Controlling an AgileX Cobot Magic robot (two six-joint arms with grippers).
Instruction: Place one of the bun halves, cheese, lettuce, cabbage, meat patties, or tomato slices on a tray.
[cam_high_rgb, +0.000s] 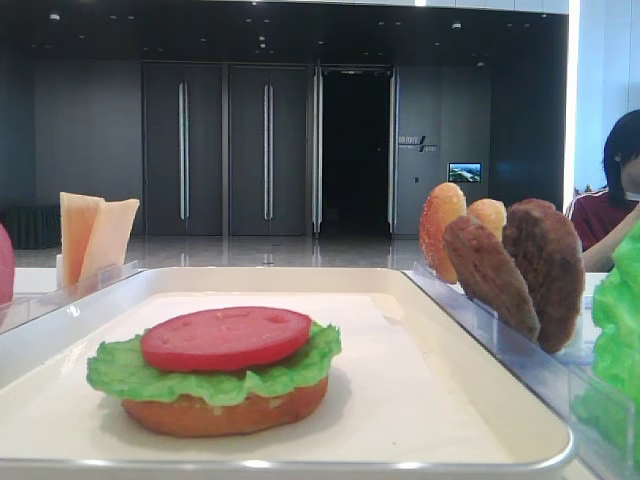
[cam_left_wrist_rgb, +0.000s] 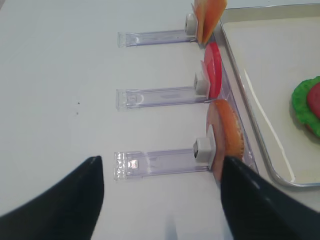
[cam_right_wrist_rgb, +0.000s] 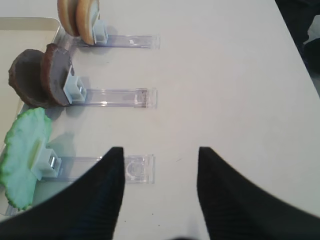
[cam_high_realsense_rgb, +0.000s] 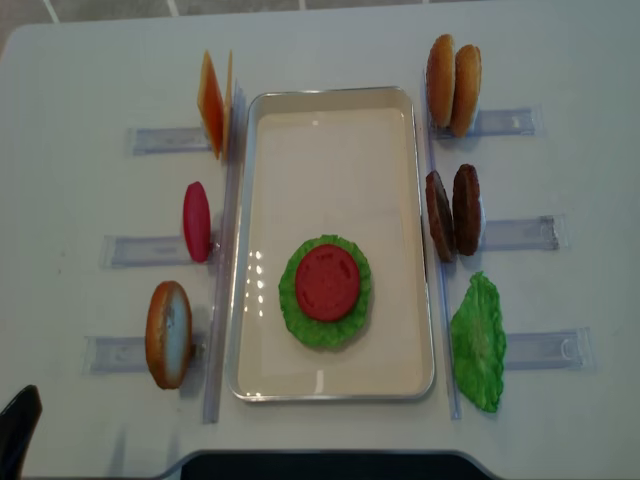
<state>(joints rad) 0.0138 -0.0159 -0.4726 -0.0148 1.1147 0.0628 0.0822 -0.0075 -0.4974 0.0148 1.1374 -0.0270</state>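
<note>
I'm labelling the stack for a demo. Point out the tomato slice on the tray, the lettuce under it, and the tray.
tomato slice (cam_high_realsense_rgb: 326, 282), overhead view, centre of its top face.
lettuce (cam_high_realsense_rgb: 290, 305), overhead view, left ruffled edge.
tray (cam_high_realsense_rgb: 330, 140), overhead view, bare floor.

We observe bright, even overhead lighting in all four views. Shadows beneath the tomato slice (cam_high_rgb: 226, 338) and lettuce (cam_high_rgb: 214, 372) are soft and short. The tray (cam_high_realsense_rgb: 331, 392) rim carries small specular highlights, and a glare streak crosses its floor in the left wrist view. The hall behind is dim. Both wrist views render the near, dark gripper fingers (cam_right_wrist_rgb: 95, 200) out of focus.
</note>
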